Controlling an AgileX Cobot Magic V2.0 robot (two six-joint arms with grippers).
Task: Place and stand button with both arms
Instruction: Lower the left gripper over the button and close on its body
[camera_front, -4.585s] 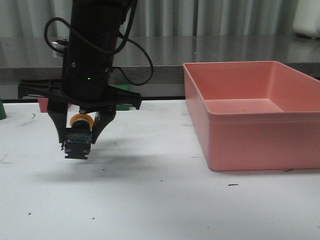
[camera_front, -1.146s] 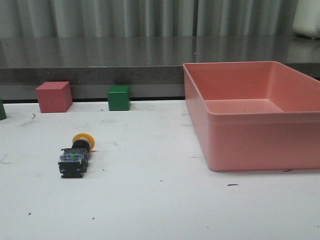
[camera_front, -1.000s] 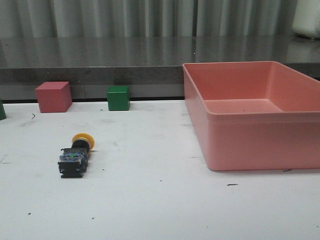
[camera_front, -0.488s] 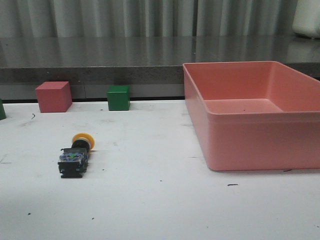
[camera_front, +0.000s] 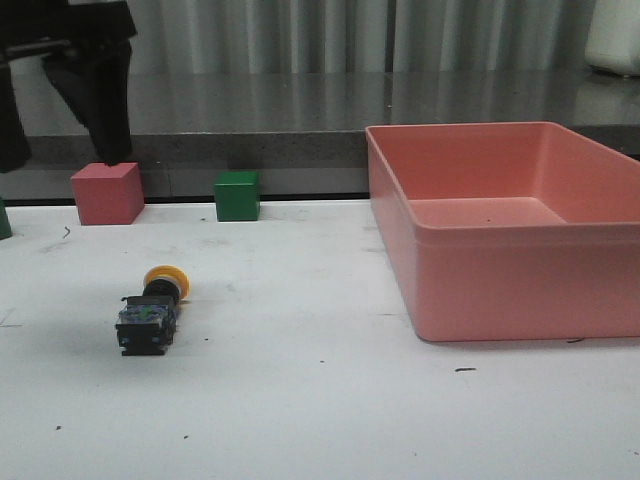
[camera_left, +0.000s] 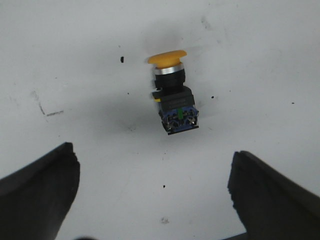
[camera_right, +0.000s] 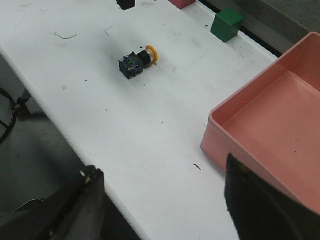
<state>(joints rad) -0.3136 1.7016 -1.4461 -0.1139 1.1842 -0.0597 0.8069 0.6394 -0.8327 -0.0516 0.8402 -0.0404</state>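
The button (camera_front: 152, 312) lies on its side on the table (camera_front: 300, 400), so placing looks done and standing remains. The right pincer (camera_right: 160, 200) is wide open and empty, well back. The left pincer (camera_left: 150, 190), also spread and empty, hangs above the button.

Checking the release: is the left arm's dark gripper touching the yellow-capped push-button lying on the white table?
Apart. In the left wrist view the left gripper is open, both fingers separated from the yellow-capped push-button by bare white table.
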